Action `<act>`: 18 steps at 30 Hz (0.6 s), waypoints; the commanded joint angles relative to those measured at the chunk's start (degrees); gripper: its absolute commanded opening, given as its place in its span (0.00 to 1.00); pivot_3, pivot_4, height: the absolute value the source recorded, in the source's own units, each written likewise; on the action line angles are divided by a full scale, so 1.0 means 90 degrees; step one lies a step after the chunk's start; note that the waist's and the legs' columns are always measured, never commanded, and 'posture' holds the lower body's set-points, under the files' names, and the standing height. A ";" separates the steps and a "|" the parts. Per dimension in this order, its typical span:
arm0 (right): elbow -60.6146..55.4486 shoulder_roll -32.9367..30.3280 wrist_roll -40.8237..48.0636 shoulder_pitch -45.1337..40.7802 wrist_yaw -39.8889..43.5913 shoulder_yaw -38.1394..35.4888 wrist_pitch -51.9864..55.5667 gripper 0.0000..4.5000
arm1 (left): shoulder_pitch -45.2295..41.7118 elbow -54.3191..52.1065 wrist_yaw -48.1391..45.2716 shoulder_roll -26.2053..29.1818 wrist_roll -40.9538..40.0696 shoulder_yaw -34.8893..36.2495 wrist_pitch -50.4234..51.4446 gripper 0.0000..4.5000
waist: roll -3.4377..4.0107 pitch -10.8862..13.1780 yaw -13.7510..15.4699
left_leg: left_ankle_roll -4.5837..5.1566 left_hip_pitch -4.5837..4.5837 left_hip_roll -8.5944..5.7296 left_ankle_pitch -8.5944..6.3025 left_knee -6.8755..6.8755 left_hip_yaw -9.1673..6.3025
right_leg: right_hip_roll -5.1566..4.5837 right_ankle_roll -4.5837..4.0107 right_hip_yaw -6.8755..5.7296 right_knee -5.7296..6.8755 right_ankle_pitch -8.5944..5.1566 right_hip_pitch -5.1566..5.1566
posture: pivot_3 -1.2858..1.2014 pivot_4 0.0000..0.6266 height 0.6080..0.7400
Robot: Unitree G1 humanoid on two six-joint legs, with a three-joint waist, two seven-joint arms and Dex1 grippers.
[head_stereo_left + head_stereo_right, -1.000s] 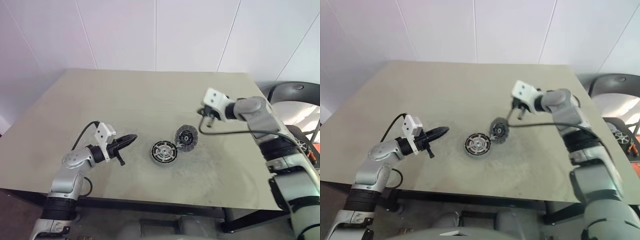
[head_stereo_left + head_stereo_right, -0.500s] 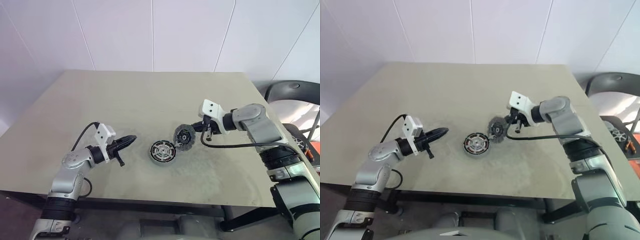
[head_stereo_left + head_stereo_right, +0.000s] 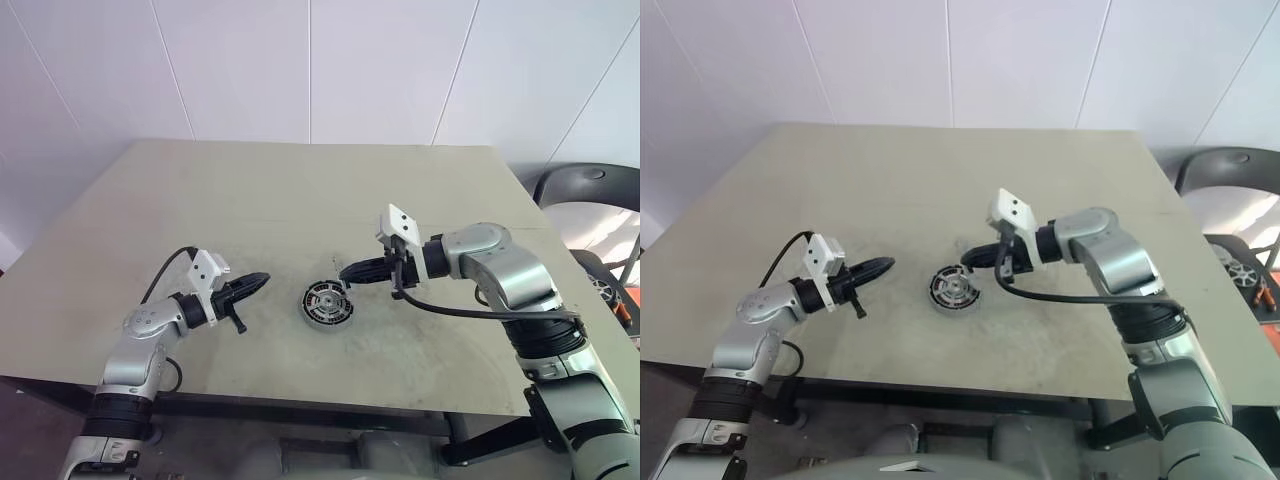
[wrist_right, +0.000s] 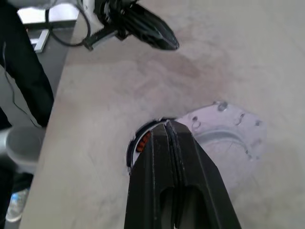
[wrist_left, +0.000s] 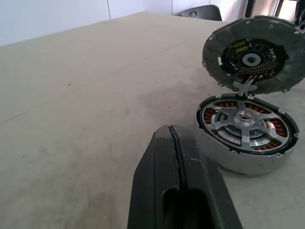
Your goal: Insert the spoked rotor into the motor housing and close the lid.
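The housing (image 5: 245, 138) is sitting on the desk (image 3: 300, 200) between the two arms, with the rotor (image 5: 243, 125) already lying inside it, silver spokes over the copper windings. The lid (image 5: 252, 52) is standing nearly upright, hinged at the housing's far edge.

The right hand (image 3: 348, 272) is clenched, grasping nothing, its tip sitting just behind the tilted lid. The left hand (image 3: 258, 282) is likewise clenched and empty, hovering near the housing but apart from it.

The lid is looking like a thin, stiff metal disc, light and free on its hinge, so a push high on its back, near the rim farthest from the hinge, is probably enough. The housing is looking heavy enough to stay put, though smooth metal on the desk may be sliding under a sideways shove.
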 commanded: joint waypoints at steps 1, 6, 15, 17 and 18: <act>0.0022 0.0228 -0.0210 0.0056 -0.0452 0.0220 -0.0064 0.00 | -0.0164 -0.0031 -0.0018 0.0065 0.0023 0.0108 -0.0171 0.00 | -0.0001 -0.0001 -0.0003 | 0.0000 0.0000 0.0000 0.0000 0.0000 0.0000 | 0.0000 0.0000 0.0000 0.0000 0.0000 0.0000 | 0.52 0.00 1.00; 0.0194 0.0501 -0.0659 0.0559 -0.0912 0.0826 -0.0245 0.00 | -0.0172 0.0039 -0.0040 0.0081 0.0046 0.0124 -0.0220 0.00 | -0.0010 -0.0008 0.0000 | 0.0000 0.0004 0.0001 0.0000 -0.0006 -0.0002 | 0.0002 0.0000 -0.0002 0.0002 0.0000 0.0000 | 0.52 0.00 1.00; -0.0101 0.0972 0.0490 0.0631 -0.0934 -0.0084 0.0210 0.00 | -0.0146 0.0150 -0.0058 0.0098 0.0094 0.0115 -0.0301 0.00 | -0.0011 -0.0008 -0.0018 | 0.0000 0.0005 0.0001 0.0000 0.0008 0.0000 | 0.0003 0.0000 0.0000 0.0006 0.0000 0.0006 | 0.52 0.00 1.00; -0.0069 0.1115 0.0820 0.0466 -0.1068 -0.0481 0.0382 0.00 | -0.0139 0.0158 -0.0058 0.0093 0.0097 0.0113 -0.0312 0.00 | -0.0010 -0.0008 -0.0011 | 0.0000 0.0006 0.0002 0.0000 0.0007 -0.0004 | 0.0005 0.0000 -0.0001 0.0011 0.0001 0.0005 | 0.52 0.00 1.00; 0.0036 0.1174 0.0823 0.0381 -0.1242 -0.0593 0.0411 0.00 | -0.0136 0.0162 -0.0058 0.0092 0.0099 0.0111 -0.0317 0.00 | -0.0010 -0.0007 -0.0011 | 0.0000 0.0004 0.0002 0.0000 0.0007 -0.0006 | 0.0006 0.0000 -0.0002 0.0010 0.0001 0.0003 | 0.52 0.00 1.00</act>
